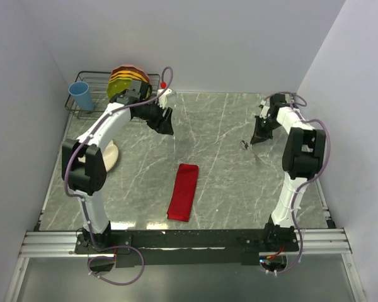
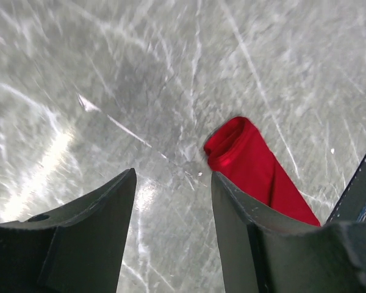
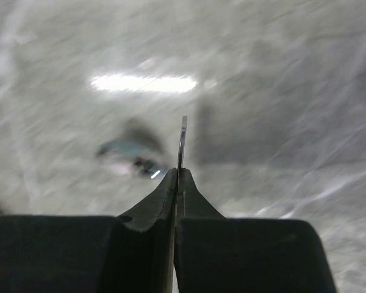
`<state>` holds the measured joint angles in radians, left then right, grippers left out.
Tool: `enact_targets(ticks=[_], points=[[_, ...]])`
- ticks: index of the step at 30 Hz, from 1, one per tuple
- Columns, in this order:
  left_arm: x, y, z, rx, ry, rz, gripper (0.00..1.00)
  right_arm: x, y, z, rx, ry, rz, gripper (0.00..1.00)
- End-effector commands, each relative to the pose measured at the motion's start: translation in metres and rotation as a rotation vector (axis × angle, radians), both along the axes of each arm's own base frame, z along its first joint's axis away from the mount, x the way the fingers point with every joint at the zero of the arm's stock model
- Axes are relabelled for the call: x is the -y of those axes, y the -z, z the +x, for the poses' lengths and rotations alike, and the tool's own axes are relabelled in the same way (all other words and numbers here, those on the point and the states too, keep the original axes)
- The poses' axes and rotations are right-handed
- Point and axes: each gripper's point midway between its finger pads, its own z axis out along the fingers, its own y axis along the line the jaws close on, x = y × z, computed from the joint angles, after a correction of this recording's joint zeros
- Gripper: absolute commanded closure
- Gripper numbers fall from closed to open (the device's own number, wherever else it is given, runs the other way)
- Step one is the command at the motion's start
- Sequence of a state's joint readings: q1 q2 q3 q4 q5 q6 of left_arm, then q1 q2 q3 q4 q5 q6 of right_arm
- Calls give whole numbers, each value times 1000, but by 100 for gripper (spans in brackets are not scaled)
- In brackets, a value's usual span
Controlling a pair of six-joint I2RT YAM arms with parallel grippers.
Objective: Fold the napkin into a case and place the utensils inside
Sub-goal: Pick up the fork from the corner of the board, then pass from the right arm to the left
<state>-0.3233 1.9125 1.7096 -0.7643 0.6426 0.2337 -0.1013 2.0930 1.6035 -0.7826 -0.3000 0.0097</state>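
Top view bright, even, barely any shadows. Left wrist: glare patch on marble table (image 2: pixel 43 165), red napkin (image 2: pixel 250 165) sharp. Right wrist: smeared mess, white glare streak up top, only utensil (image 3: pixel 183 137) edge halfway crisp.

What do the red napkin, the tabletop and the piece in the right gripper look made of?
Napkin: cloth, likely cotton or similar; matte red, soft folds.
Tabletop: grey stone look, white veins, glossy glare; marble or laminate, unclear.
Utensil in right gripper: thin silver edge, probably metal.
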Motion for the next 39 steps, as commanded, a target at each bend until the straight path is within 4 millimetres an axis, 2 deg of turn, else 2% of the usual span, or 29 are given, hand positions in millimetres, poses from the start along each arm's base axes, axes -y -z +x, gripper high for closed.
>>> enact_targets(ticks=[1, 2, 3, 5, 6, 7, 8, 9, 11, 12, 14, 15, 17, 18, 20, 21, 22, 23, 24, 26, 34, 39], points=[[-1, -82, 6, 262, 110, -112, 39, -44, -130, -11, 229, -73, 308, 100], [-3, -93, 7, 325, 134, -109, 37, -54, -143, -17, 245, -92, 363, 100], [-6, -114, 4, 464, 204, -83, 37, -71, -169, -27, 271, -112, 462, 100], [-4, -129, -7, 615, 304, -59, 32, -98, -180, -42, 244, -152, 558, 100], [5, -148, -22, 776, 411, -24, 31, -112, -188, -50, 221, -176, 620, 100], [6, -138, -28, 822, 456, 36, 29, -135, -191, -62, 187, -228, 665, 100], [11, -146, -40, 907, 513, 78, 28, -144, -194, -68, 168, -245, 706, 100], [31, -141, -55, 1005, 653, 138, 28, -163, -198, -78, 120, -264, 758, 100], [41, -122, -67, 1048, 764, 251, 28, -195, -197, -101, 43, -326, 835, 100], [60, -114, -86, 1077, 865, 261, 29, -205, -196, -110, 3, -334, 848, 100], [75, -101, -96, 1074, 939, 304, 31, -224, -182, -130, -85, -367, 855, 100], [90, -98, -112, 1074, 997, 291, 33, -228, -178, -135, -120, -365, 860, 100], [103, -84, -120, 1054, 1045, 297, 37, -237, -166, -148, -205, -369, 877, 100], [113, -81, -131, 1060, 1093, 297, 38, -243, -162, -154, -239, -379, 881, 100], [120, -64, -146, 993, 1160, 299, 43, -248, -157, -166, -321, -386, 918, 100], [130, -69, -156, 988, 1186, 275, 44, -252, -157, -172, -353, -395, 931, 100], [126, -60, -167, 924, 1222, 279, 45, -253, -156, -176, -377, -394, 944, 100], [132, -51, -176, 876, 1249, 267, 46, -254, -156, -179, -388, -408, 963, 100], [134, -54, -179, 864, 1255, 262, 47, -257, -157, -182, -392, -427, 963, 100], [137, -42, -186, 804, 1273, 274, 48, -257, -155, -188, -409, -448, 956, 100], [148, -31, -189, 783, 1288, 305, 58, -255, -153, -207, -533, -453, 1010, 100], [153, -31, -196, 765, 1302, 292, 66, -252, -149, -203, -529, -431, 998, 100]])
